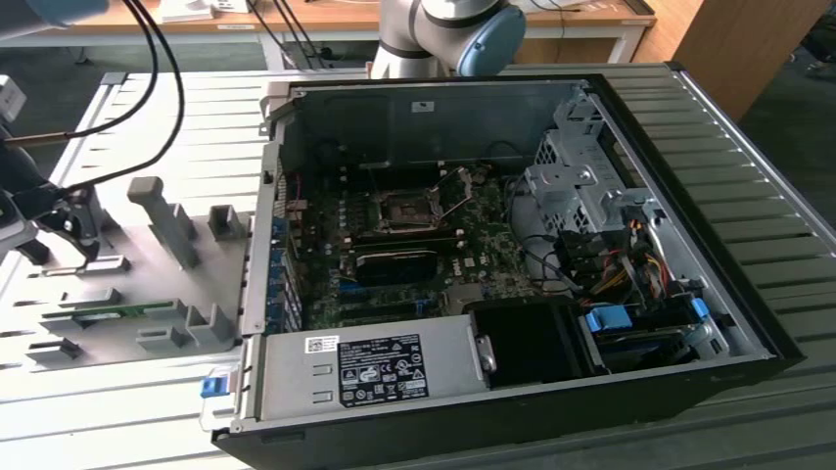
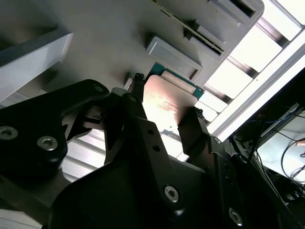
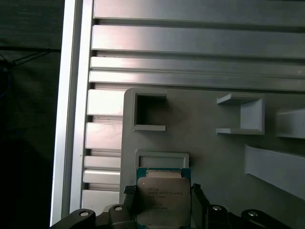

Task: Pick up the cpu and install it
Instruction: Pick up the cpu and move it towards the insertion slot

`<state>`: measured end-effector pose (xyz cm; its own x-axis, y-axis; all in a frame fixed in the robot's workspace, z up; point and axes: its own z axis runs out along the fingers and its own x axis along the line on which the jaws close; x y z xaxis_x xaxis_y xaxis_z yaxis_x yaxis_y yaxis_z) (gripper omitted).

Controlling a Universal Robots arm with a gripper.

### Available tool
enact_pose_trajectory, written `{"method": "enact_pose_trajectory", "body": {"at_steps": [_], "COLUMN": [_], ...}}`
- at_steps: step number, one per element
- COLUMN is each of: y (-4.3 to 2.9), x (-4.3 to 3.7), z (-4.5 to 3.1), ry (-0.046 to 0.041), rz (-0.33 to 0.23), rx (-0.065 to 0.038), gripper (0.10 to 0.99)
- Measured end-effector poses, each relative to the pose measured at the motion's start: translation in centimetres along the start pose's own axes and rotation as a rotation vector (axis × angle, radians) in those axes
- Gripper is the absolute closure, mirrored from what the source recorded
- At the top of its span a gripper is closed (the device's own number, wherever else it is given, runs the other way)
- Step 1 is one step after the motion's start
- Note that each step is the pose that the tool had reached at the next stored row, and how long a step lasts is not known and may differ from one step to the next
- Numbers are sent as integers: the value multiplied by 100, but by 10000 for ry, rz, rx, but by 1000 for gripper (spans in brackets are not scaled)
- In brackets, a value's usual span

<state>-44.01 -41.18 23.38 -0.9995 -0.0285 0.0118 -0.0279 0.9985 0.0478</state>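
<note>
The cpu (image 3: pixel 163 196), a flat square chip with a silver-grey top and a green rim, sits between my gripper's (image 3: pixel 163 191) two black fingers, which press on its opposite edges. In the second wrist view the cpu (image 2: pixel 167 102) shows its shiny plate, with one finger (image 2: pixel 138 93) on one side and the other finger on the other. It hovers at a shallow rectangular holder (image 3: pixel 162 158) on the grey fixture plate (image 3: pixel 205 157). In the exterior view my gripper (image 1: pixel 53 235) is at the far left, over that plate (image 1: pixel 144 294). The motherboard socket (image 1: pixel 407 211) lies open inside the computer case (image 1: pixel 523 215).
Grey fixture blocks (image 1: pixel 163 220) stand upright on the plate near my gripper. The open case has metal walls, a power supply (image 1: pixel 379 367), drive cages (image 1: pixel 588 176) and cables around the socket. Ribbed aluminium table (image 3: pixel 190 43) surrounds the plate; the table edge (image 3: pixel 71 95) is close by.
</note>
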Motion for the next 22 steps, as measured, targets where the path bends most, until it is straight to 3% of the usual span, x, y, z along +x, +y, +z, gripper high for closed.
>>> {"method": "enact_pose_trajectory", "body": {"at_steps": [22], "y": [5], "x": [1], "z": [-104], "ry": [0], "rz": [0], "rx": [-1], "gripper": [545]}}
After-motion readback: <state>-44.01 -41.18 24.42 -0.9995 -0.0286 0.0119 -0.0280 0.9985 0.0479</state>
